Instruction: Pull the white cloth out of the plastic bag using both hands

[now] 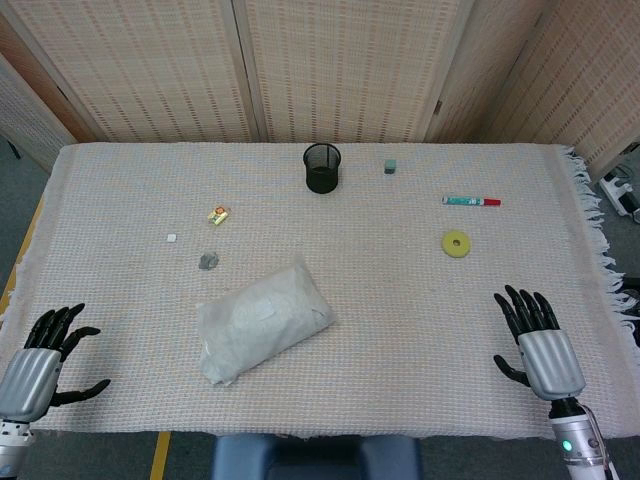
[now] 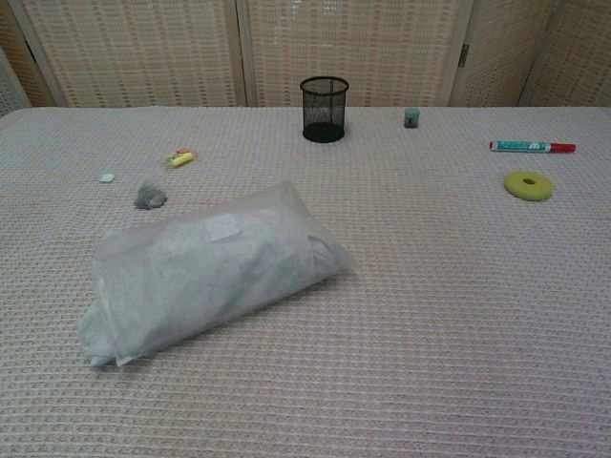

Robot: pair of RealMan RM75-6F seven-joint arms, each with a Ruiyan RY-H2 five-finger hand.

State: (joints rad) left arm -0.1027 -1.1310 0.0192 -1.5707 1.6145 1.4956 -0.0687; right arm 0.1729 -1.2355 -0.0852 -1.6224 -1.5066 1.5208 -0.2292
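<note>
A translucent plastic bag point(image 1: 262, 325) point(image 2: 205, 272) lies on the table's near middle, stuffed with the white cloth, which shows through the film. A bit of cloth point(image 2: 94, 355) pokes out at its near-left end. My left hand point(image 1: 45, 362) hovers at the table's near-left edge, fingers spread, holding nothing, well left of the bag. Far to the bag's right, my right hand point(image 1: 535, 340) sits at the near-right edge, fingers spread and empty. Neither hand shows in the chest view.
A black mesh cup point(image 1: 322, 167) point(image 2: 325, 109) stands at the back middle. A marker point(image 1: 471, 201) point(image 2: 532, 146), a yellow ring point(image 1: 456, 243) point(image 2: 528, 184) and a small green block point(image 1: 390, 166) lie right. A yellow wrapper point(image 1: 219, 213), a grey scrap point(image 1: 208, 261) and a white bit point(image 1: 171, 238) lie left.
</note>
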